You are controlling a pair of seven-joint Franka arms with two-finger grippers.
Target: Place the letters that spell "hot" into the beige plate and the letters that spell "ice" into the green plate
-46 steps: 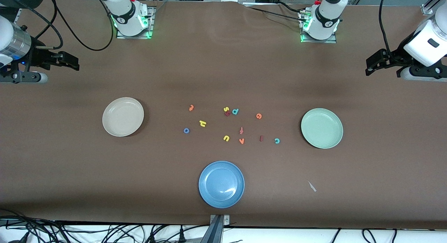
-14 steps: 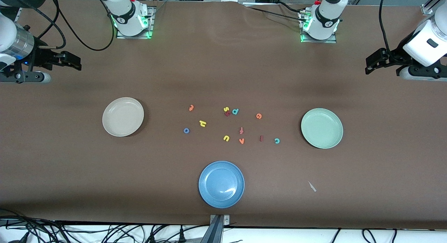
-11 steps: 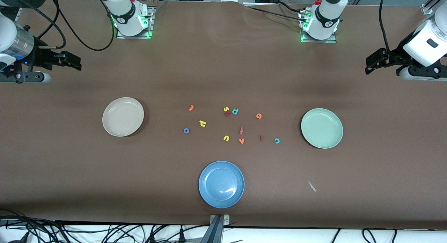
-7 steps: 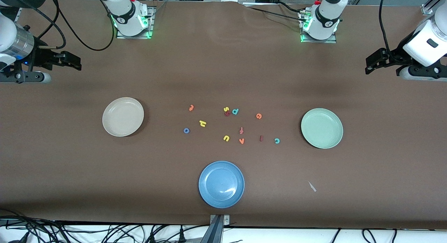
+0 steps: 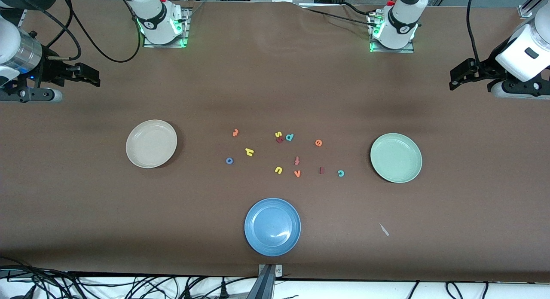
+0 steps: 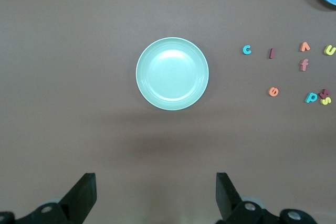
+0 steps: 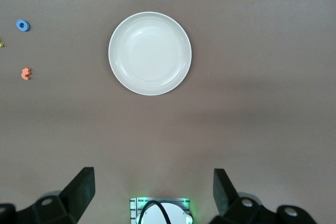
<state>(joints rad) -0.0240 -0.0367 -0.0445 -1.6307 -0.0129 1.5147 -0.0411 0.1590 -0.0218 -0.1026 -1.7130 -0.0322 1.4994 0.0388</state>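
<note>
Both arms wait high, the left gripper [image 6: 155,198] and right gripper [image 7: 152,195] spread wide and empty. Every letter lies between the beige plate [image 5: 151,143] and green plate [image 5: 395,157] (both bare). Risk: the salmon cross [image 5: 296,160] mistaken for the hooked orange t [image 5: 235,132].

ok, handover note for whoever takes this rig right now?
Left gripper open, waiting high over the left arm's end of the table. Right gripper open, waiting over the right arm's end.
Round cream-beige plate and round pale green plate hold nothing.
All letters lie loose on the brown table between the plates: yellow foam h, blue ring o, orange hooked t; dark red bar i, teal c, orange round e.
Done: nothing. Left: all six placements.
</note>
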